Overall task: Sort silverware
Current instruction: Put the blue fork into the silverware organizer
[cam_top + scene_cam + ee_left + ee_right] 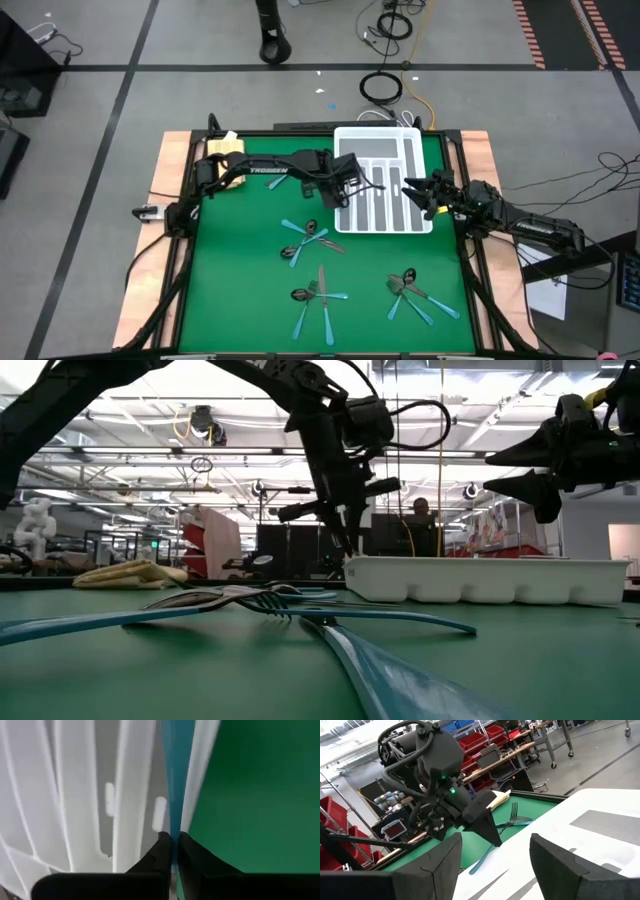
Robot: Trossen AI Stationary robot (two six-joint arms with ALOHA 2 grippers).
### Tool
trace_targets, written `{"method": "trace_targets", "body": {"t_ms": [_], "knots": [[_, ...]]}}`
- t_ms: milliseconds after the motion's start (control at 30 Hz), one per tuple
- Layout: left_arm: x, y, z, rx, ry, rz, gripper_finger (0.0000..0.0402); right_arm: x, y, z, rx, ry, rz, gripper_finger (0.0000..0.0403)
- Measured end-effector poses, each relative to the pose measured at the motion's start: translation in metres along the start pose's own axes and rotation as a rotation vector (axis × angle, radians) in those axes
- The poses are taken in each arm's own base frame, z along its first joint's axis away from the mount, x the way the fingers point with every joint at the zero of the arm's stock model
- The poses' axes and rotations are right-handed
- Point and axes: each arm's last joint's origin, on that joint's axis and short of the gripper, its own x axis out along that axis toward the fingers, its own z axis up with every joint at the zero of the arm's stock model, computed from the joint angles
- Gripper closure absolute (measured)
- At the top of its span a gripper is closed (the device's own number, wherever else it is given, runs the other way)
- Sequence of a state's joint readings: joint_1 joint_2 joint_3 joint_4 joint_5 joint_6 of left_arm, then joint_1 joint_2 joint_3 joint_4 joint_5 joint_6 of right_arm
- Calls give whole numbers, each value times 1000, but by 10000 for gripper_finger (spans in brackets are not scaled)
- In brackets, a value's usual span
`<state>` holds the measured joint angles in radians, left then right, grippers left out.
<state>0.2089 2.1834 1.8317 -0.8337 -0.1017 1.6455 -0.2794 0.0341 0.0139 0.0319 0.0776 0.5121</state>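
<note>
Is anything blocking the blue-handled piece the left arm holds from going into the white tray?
Nothing visible. The left gripper grips the blue handle right over the tray at its left edge; the right gripper hovers open at the far side.

Light-blue-handled silverware [322, 287], white tray [352, 138], green table [240, 250]

I'm running this in a robotics lab or workshop: red parts bins [475, 742] on racks, bare taped concrete floor [90, 100], loose cables [380, 88], ceiling strip lights [200, 400], green-matted work surface [240, 290].
</note>
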Motion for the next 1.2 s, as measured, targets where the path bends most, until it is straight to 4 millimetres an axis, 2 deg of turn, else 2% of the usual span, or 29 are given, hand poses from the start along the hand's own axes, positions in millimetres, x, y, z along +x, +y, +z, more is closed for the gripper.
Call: {"method": "trace_targets", "body": {"t_ms": [167, 433, 833, 933, 1200], "knots": [[0, 2, 1, -62, -10, 22, 376, 0, 0, 0, 0, 0, 0, 183], [0, 4, 7, 52, -24, 37, 377, 0, 0, 0, 0, 0, -1, 183], [0, 8, 15, 58, -87, 78, 376, 0, 0, 0, -7, 1, -1, 183], [0, 7, 14, 33, -78, 71, 361, 0, 0, 0, -7, 2, -1, 183], [0, 7, 11, -3, -75, 71, 283, 0, 0, 0, -8, 2, 0, 183]]}}
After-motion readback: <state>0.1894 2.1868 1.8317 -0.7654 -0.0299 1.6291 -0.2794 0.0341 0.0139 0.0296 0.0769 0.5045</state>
